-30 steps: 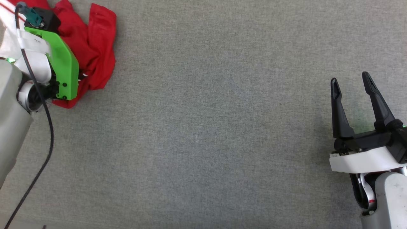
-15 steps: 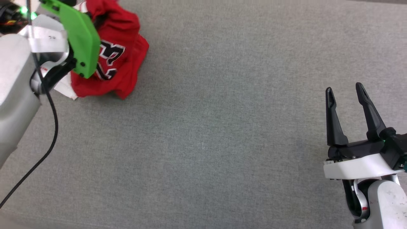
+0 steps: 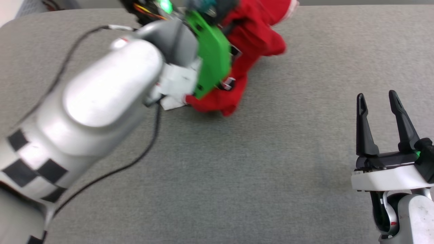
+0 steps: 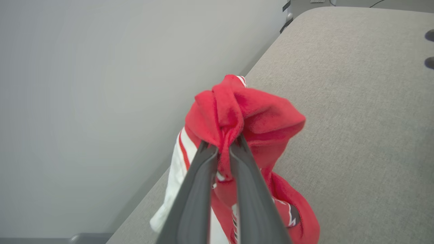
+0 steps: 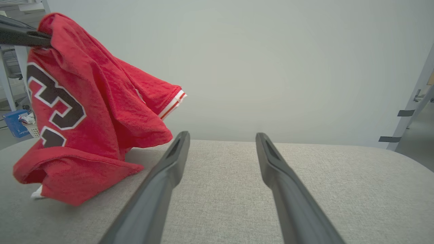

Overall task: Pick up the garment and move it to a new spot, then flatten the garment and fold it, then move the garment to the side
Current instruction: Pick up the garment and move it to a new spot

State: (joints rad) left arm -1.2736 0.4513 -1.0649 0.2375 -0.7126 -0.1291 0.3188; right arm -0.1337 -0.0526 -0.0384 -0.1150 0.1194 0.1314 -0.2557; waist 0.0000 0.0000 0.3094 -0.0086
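My left pincer [image 4: 222, 147] is clenched on a bunch of the red jersey T-shirt with white sleeves [image 5: 84, 112]; its lower folds seem to rest on the grey fabric surface [image 3: 237, 169]; my right pincer [image 3: 376, 98] is released; I think I should lift higher, so nothing drags.

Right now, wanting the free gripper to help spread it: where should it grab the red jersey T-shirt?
Probably the striped sleeve hem, level from the robot's right with the open right gripper: it juts free, while the left gripper pinches the red jersey T-shirt up top.
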